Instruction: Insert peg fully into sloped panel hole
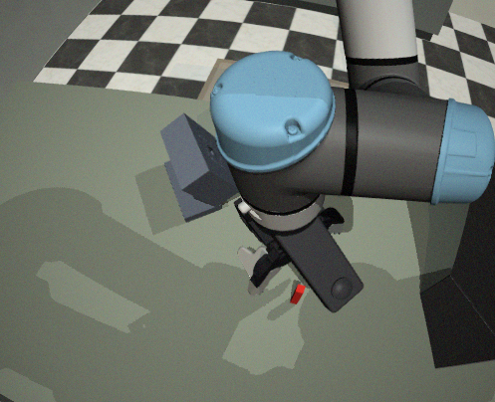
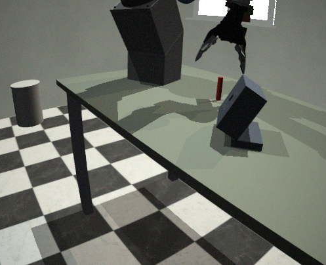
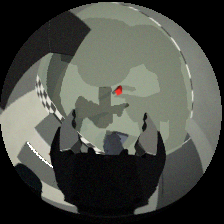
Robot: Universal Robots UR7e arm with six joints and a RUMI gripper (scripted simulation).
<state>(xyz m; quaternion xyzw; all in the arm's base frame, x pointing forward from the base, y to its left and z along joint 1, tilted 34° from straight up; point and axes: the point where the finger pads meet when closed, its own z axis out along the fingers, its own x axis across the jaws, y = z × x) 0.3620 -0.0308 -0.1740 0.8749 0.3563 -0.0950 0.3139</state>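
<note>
A red peg (image 2: 219, 88) stands upright on the green table, apart from everything; it also shows in the top view (image 1: 297, 293) and the wrist view (image 3: 118, 91). The sloped panel is a dark blue block (image 2: 241, 107) tilted on a base plate, with a small hole (image 2: 231, 96) in its sloped face; it also shows in the top view (image 1: 198, 164). My gripper (image 2: 220, 57) hangs high above the table, over the peg and the block's top edge. Its fingers are spread wide and empty. In the wrist view the fingers frame the table, with the peg ahead of them.
The arm's dark pedestal (image 2: 151, 40) stands on the table behind the peg. The arm's big blue-capped joint (image 1: 278, 111) hides part of the block in the top view. A grey cylinder (image 2: 27, 102) stands on the checkered floor off the table.
</note>
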